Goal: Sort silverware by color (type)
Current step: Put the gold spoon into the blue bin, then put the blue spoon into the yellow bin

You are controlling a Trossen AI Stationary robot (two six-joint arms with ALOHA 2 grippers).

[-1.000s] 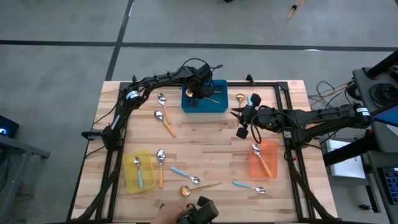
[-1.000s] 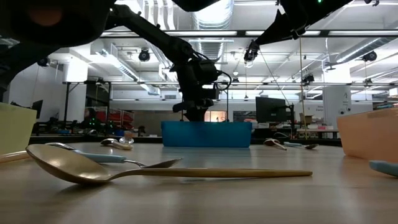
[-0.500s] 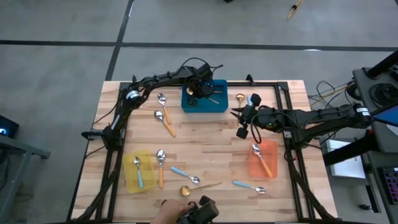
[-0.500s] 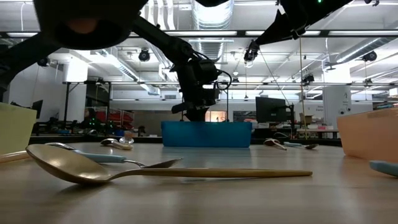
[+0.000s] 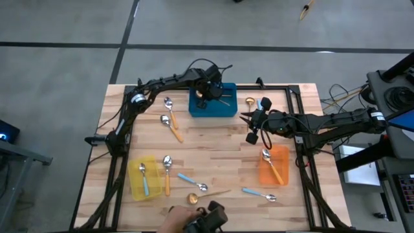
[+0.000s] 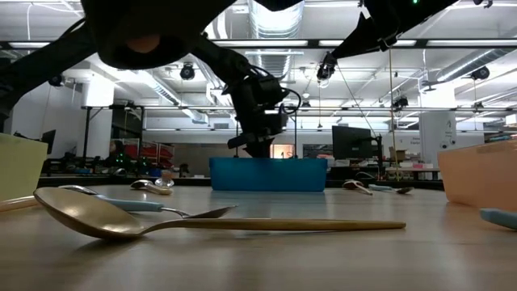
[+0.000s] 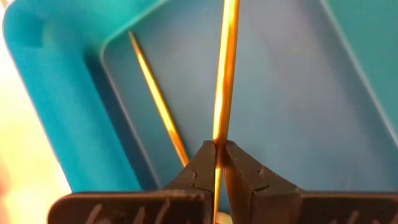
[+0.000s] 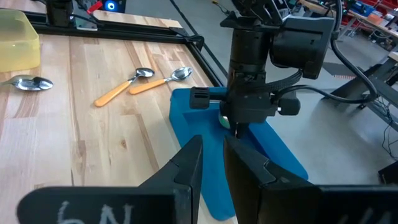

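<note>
Table (image 5: pixel 213 155): sorting partly done.
Blue bin (image 5: pixel 212 107), far centre: receiving gold spoons; one gold handle already lying inside.
Left gripper (image 7: pixel 217 163) hovering over blue bin, clamping thin gold spoon (image 7: pixel 225 74), not yet releasing.
Right gripper (image 5: pixel 244 118), centre-right, waiting, jaws narrowly parted, holding nothing.
Orange bin (image 5: pixel 274 169) and yellow bin (image 5: pixel 143 178): one spoon each.
About nine spoons lying loose, waiting.

The left hand (image 5: pixel 208 97) hovers over the blue bin (image 5: pixel 213 107); spoons (image 5: pixel 173 127) lie scattered.
</note>
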